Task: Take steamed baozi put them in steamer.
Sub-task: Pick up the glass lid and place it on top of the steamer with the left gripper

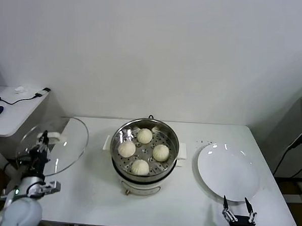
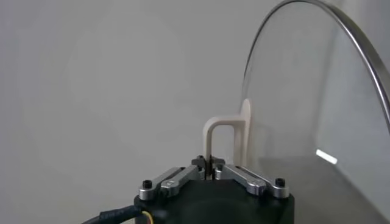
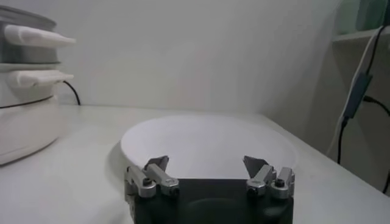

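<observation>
You can see all four steamed baozi (image 1: 144,136) sitting inside the steamer (image 1: 170,133), which stands in the middle of the white worktop (image 1: 86,195). The buns sit in a ring on the holey steel floor, close to each other but apart. Your left tool (image 2: 209,165) is out by the left edge of the worktop, and it is squeezed tight on the pale handle (image 2: 220,139) of the round glass lid (image 1: 71,139). The lid is held up on a tilt, off to the left of the steamer and not on top of it. Your right tool (image 3: 206,164) is low at the near edge of the worktop, with its fingers spread wide and nothing between them. Just past it lies the flat white plate (image 1: 229,173), to the right of the steamer.
</observation>
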### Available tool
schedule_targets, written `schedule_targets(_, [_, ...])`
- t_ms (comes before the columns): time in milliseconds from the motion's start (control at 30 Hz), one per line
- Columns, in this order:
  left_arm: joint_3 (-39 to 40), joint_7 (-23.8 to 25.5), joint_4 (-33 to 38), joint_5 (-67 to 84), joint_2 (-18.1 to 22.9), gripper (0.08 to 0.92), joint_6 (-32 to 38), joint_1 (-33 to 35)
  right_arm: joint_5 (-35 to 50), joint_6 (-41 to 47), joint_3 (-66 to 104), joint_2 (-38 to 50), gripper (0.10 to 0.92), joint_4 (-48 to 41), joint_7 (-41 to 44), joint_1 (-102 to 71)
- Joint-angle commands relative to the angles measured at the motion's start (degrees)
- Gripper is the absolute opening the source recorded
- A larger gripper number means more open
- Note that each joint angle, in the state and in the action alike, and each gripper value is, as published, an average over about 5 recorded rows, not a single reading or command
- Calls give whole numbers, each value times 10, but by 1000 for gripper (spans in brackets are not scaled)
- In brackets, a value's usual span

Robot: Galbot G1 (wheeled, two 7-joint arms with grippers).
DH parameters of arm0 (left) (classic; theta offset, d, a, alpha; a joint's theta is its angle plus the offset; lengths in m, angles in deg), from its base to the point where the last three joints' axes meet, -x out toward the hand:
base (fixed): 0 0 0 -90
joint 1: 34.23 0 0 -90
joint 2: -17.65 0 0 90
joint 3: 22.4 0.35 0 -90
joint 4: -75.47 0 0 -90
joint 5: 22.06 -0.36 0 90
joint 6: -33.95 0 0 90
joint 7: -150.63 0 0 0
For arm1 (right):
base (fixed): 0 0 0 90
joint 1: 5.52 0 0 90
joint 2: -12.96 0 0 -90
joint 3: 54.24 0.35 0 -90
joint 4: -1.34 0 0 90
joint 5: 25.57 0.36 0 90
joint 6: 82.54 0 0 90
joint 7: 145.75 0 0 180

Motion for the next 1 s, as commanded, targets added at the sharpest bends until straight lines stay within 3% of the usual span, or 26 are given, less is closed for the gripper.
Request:
schedule_targets(33, [171, 151, 175, -49, -42, 136, -234, -94, -40, 31, 4, -6, 823, 18, -10, -1])
schedule_targets(133, [258, 186, 170, -117, -11, 136, -258, -130, -44, 35, 6, -8, 823, 20, -10, 1])
schedule_targets(367, [418, 260, 135, -263, 105, 136, -282, -198, -52, 36, 4, -17, 823, 18, -8, 3])
schedule_targets(700, [508, 253, 53, -363, 232, 136, -265, -200, -42, 15, 8, -18, 823, 4, -11, 4])
schedule_targets(1000, [514, 235, 3, -384, 269, 136, -261, -192, -38, -4, 7, -19, 823, -9, -18, 5])
